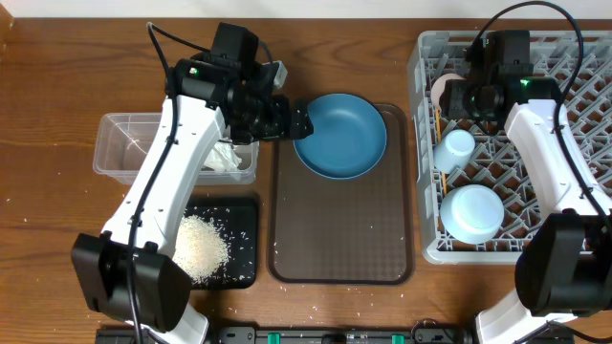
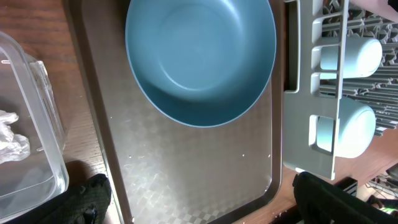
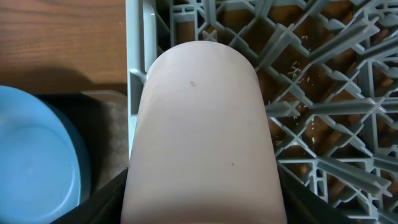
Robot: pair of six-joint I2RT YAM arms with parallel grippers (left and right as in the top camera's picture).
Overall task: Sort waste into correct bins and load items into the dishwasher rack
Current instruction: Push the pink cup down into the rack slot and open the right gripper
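Wooden table (image 1: 57,86); stray rice specks (image 1: 319,308), seemingly

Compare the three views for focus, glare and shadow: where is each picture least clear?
Overhead: sharp and evenly lit, with soft arm shadows on the table and a faint sheen on the blue plate. Left wrist: plate sharp, the clear tub glinting, the left gripper's fingers dark and blurred. Right wrist: the pink cup fills the frame, slightly soft; the rack behind is crisper.
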